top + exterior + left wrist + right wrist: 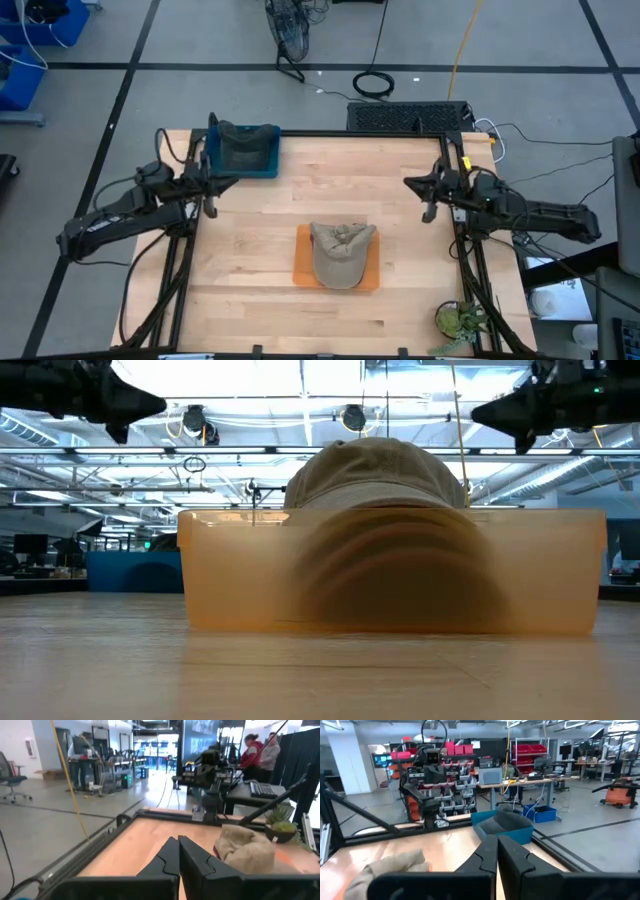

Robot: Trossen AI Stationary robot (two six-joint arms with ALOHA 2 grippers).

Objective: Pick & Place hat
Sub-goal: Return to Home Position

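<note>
— Where is the tan cap?
— Crown up in the shallow, see-through orange bin, about mid-bench, with its brim toward the near edge.
— And the black cap?
— Slumped inside the blue bin, at the bench's far left corner.

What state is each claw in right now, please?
Left claw: closed, holding nothing.
Right claw: closed, holding nothing.

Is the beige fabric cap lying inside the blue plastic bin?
No, the beige fabric cap rests in the flat orange plastic bin, while the blue plastic bin holds a black cap.
</note>
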